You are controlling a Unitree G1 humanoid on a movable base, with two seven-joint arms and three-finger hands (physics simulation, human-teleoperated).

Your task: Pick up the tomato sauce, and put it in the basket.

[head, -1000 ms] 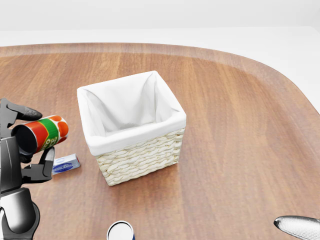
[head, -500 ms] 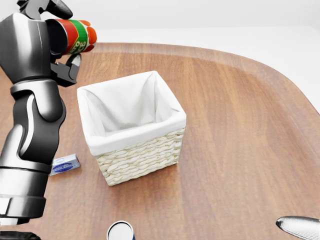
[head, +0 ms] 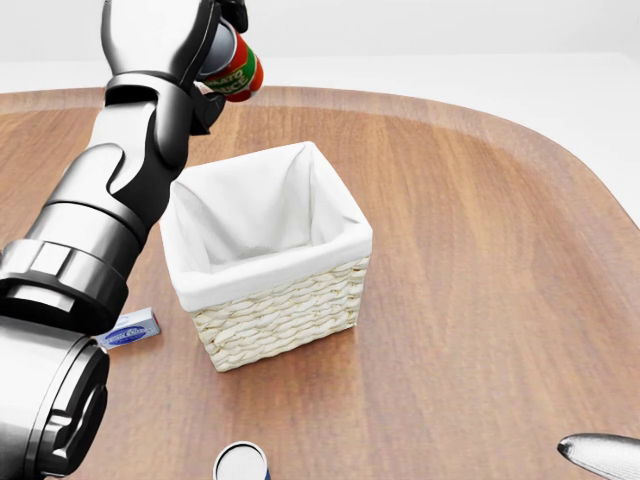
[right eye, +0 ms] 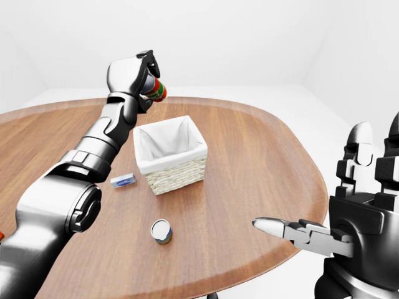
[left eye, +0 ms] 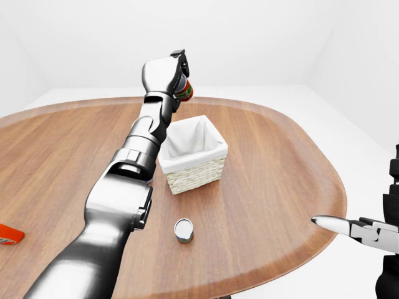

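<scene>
We see the left robot hand clenched around the tomato sauce, held high above the basket. Released here, it would likely miss the basket, striking the surface. The right robot hand is spread, idle.

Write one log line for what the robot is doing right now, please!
left hand: shut on tomato sauce | raised above basket upper-left rim | basket: empty | right hand: open, idle
</scene>
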